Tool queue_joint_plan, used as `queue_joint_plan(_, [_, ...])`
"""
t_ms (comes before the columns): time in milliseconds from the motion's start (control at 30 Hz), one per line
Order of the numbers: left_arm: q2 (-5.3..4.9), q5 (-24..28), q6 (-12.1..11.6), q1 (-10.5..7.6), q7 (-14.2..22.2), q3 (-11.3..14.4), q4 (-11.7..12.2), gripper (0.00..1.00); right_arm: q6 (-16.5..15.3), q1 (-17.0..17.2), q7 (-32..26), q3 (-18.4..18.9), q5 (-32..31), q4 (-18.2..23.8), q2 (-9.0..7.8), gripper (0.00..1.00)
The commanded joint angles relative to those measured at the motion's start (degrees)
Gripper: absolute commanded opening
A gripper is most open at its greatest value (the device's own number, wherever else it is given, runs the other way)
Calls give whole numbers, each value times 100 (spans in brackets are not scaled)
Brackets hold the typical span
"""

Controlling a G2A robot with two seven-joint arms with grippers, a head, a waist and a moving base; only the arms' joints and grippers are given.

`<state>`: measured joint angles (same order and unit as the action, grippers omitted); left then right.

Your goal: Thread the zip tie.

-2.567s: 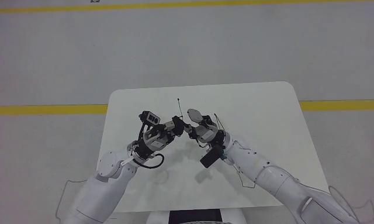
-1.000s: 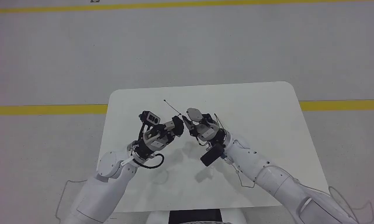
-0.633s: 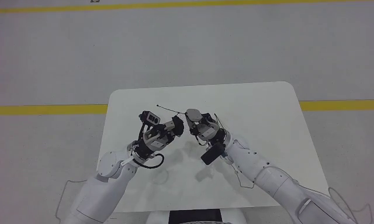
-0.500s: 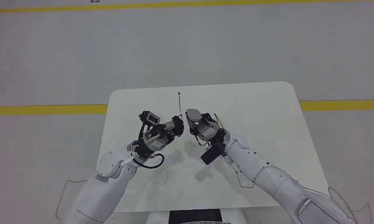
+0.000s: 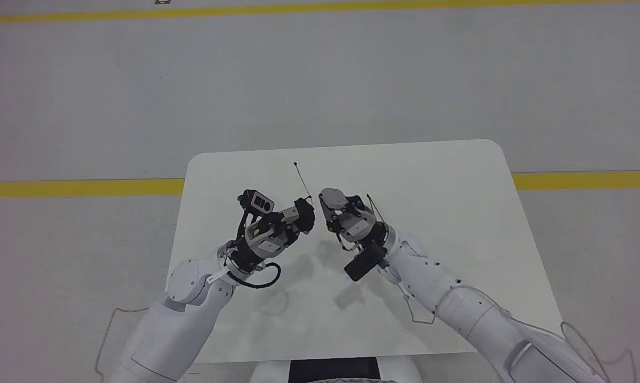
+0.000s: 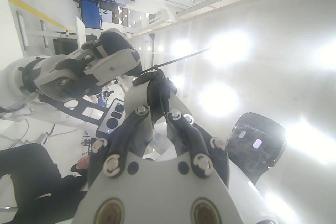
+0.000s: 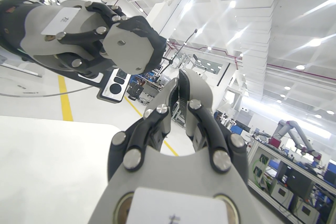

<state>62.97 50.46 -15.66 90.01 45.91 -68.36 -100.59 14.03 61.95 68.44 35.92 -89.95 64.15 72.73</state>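
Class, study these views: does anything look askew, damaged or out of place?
Nothing looks damaged or spilled. The zip tie juts straight out from the shut left gripper, its far end free in the air, with the right gripper close beside.

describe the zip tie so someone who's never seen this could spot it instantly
Over the middle of the white table, the left gripper and right gripper sit tip to tip. The thin black plastic zip tie sticks out between them, the only needle-slim dark line beside bulky grey jaws.
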Motion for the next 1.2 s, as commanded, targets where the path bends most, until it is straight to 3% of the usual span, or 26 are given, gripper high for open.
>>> queue_joint_plan(0, [0, 0, 0, 0, 0, 0, 0, 0, -17, 37, 15, -7, 0, 12, -3, 43])
queue_joint_plan(800, [0, 0, 0, 0, 0, 0, 0, 0, 77, -77, -52, -58, 0, 37, 87, 36])
queue_joint_plan(1167, [0, 0, 0, 0, 0, 0, 0, 0, -28, -35, 12, 67, 0, 70, 135, 36])
